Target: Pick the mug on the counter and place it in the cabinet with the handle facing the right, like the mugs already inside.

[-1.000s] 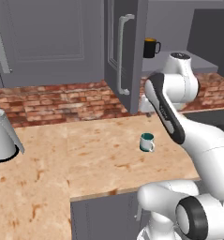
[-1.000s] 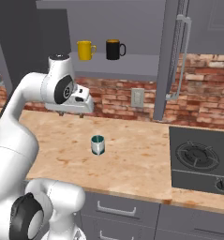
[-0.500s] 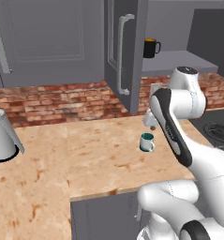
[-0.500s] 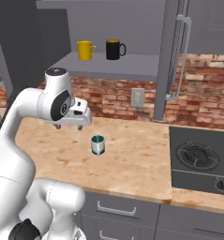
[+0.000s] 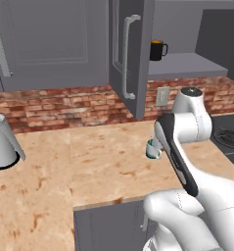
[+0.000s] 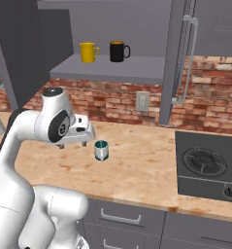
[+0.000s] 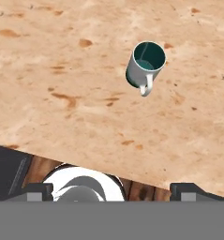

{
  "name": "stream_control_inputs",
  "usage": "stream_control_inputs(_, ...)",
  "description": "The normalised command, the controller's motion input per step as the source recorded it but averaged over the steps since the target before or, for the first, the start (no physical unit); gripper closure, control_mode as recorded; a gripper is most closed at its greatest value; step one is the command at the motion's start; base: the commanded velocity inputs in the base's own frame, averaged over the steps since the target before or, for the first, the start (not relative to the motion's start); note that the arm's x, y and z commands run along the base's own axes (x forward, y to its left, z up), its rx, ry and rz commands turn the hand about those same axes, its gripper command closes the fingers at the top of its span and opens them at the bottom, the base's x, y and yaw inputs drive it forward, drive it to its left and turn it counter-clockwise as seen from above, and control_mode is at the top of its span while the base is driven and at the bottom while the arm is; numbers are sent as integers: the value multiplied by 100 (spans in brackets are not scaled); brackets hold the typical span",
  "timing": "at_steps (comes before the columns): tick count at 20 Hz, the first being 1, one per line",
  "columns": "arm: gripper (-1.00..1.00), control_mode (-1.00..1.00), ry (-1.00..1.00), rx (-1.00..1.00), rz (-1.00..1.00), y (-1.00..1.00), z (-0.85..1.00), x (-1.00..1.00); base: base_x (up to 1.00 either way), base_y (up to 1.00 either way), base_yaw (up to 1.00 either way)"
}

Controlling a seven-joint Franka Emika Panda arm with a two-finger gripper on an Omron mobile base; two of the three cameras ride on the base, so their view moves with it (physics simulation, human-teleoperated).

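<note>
The counter [image 6: 137,163] carries the mug [image 7: 145,65], upright and alone near its middle, teal inside holding nothing, handle [image 7: 145,88] pointing toward the counter's front edge. The cabinet [image 6: 112,68] stands open above, 2 mugs on its shelf: yellow mug [image 6: 88,52] and black mug [image 6: 119,51]. The gripper [image 6: 81,133] hovers beside the mug, fingers spread wide, grasping nothing.

no readable text, labels, brands, numbers or signs anywhere
</note>
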Motion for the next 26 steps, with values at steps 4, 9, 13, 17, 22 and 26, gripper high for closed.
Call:
stream_control_inputs(4,-100,-100,-1,-7,8,-8,-35,-5,0,0,0)
stream_control_inputs(9,-100,-100,-3,-3,4,-16,-28,0,0,0,0)
stream_control_inputs(13,-100,-100,-5,0,5,-22,-22,0,0,0,0)
stream_control_inputs(17,-100,-100,-4,0,9,-19,-17,0,0,0,0)
stream_control_inputs(22,-100,-100,-3,0,5,-10,-9,3,0,0,0)
stream_control_inputs(26,-100,-100,0,1,0,-7,-7,21,0,0,0)
